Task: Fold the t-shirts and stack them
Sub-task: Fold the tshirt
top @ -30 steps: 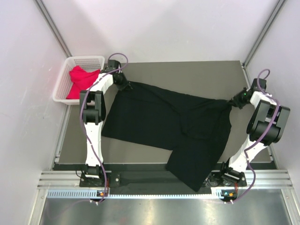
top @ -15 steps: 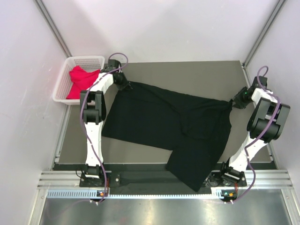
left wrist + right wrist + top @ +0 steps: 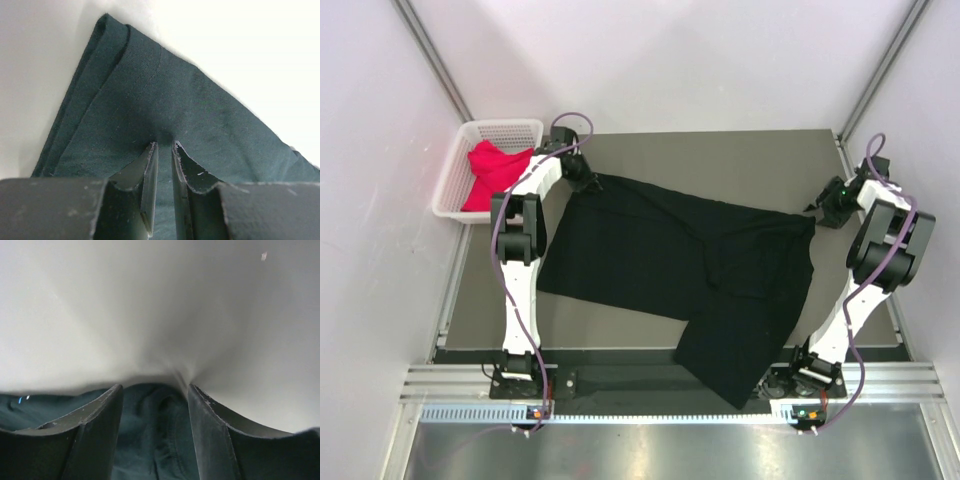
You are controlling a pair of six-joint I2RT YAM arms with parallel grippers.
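Sprawling across desk (image 3: 720, 160), black t-shirt (image 3: 660, 250) overhangs near edge; left jaws nearly shut, pinching far-left corner; right jaws parted at far-right corner, apparently holding nothing; red-pink t-shirt (image 3: 492, 170) in basket (image 3: 506, 124), far left.

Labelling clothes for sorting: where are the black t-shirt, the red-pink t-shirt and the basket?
black t-shirt (image 3: 670, 260): top view, mid cloth.
red-pink t-shirt (image 3: 492, 172): top view, bunched middle.
basket (image 3: 506, 124): top view, far rim.
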